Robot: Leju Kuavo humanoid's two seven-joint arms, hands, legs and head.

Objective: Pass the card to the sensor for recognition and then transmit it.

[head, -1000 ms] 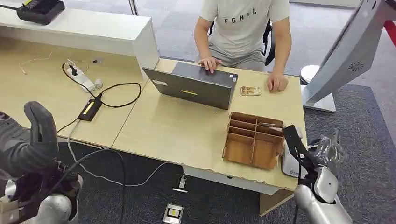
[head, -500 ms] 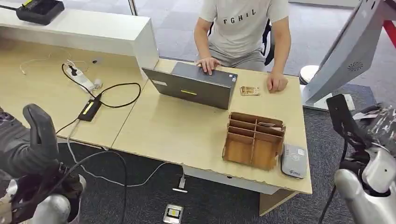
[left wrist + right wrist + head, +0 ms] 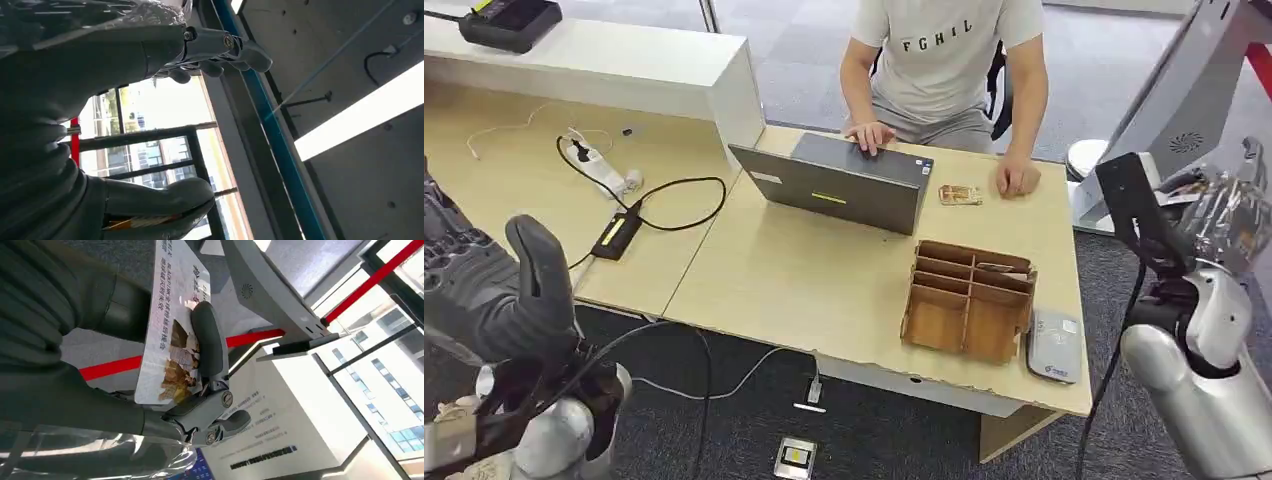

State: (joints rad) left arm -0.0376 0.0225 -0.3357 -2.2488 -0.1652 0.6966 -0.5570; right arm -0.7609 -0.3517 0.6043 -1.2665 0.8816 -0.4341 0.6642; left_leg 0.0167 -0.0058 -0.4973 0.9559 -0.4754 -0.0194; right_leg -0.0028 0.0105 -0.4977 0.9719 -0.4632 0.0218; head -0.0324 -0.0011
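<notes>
1. Office floor of grey carpet, with a pale wooden desk (image 3: pixel 824 280) across the middle and a person (image 3: pixel 944 70) seated at the far side behind a grey laptop (image 3: pixel 839 185).
2. Off the desk's right end, a tall grey kiosk (image 3: pixel 1169 120) on a white foot.
3. Near the desk's front right corner, a brown wooden organiser (image 3: pixel 969 298); just beside it, flat on the desk, the grey sensor (image 3: pixel 1055 346).
4. Raised well above and to the right of that sensor, the right hand (image 3: pixel 1194 215), pinching the card (image 3: pixel 172 327) between thumb and fingers, printed face showing in the right wrist view.
5. Low at the near left, the left hand (image 3: pixel 494 290), fingers apart and holding nothing.
6. By the person's hand, small items (image 3: pixel 960 195) too small to name.
7. Judged progress: card in hand, away from the sensor; cannot tell whether recognition is done. Handing over to the person apparently not yet done.
</notes>
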